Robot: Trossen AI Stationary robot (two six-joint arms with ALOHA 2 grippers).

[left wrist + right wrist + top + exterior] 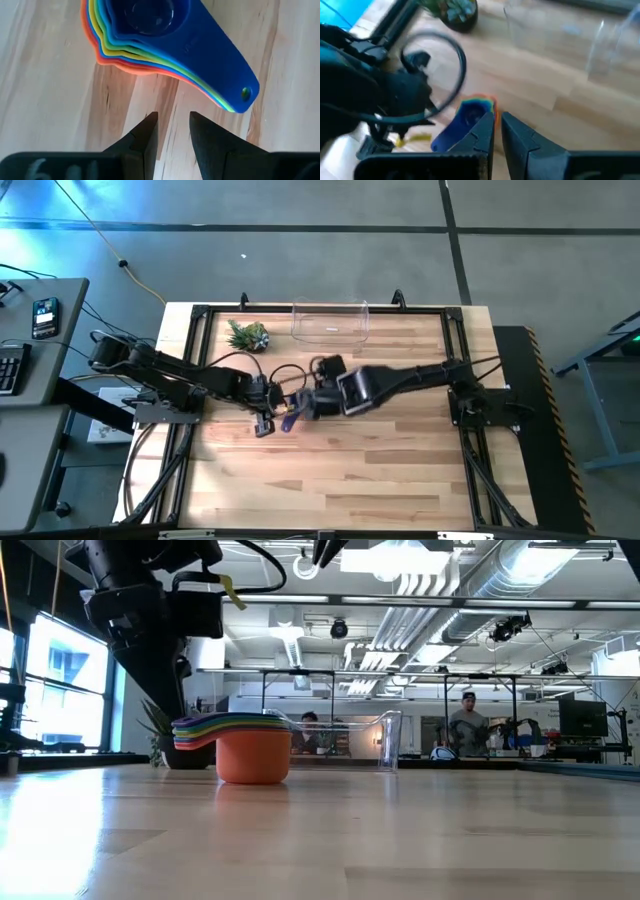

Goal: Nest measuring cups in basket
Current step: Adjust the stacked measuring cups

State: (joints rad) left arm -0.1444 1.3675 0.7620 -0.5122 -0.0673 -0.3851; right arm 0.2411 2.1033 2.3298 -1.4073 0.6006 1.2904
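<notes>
The measuring cups (245, 745) stand nested in one stack on the table, resting on the orange cup's bottom (253, 777), with a blue cup (165, 30) on top. Their handles fan out toward my left gripper (172, 132), which is open just short of the handle ends and holds nothing. In the high view the stack (290, 418) lies between my left gripper (265, 423) and my right gripper (312, 402). My right gripper (497, 132) hangs shut above the stack (467, 117), clear of it. The clear basket (330, 322) stands at the far edge.
A spiky green plant (248, 335) stands left of the basket near the far edge. The wooden table (350, 470) shows bare boards toward its near edge. People (468, 725) stand in the room beyond the table.
</notes>
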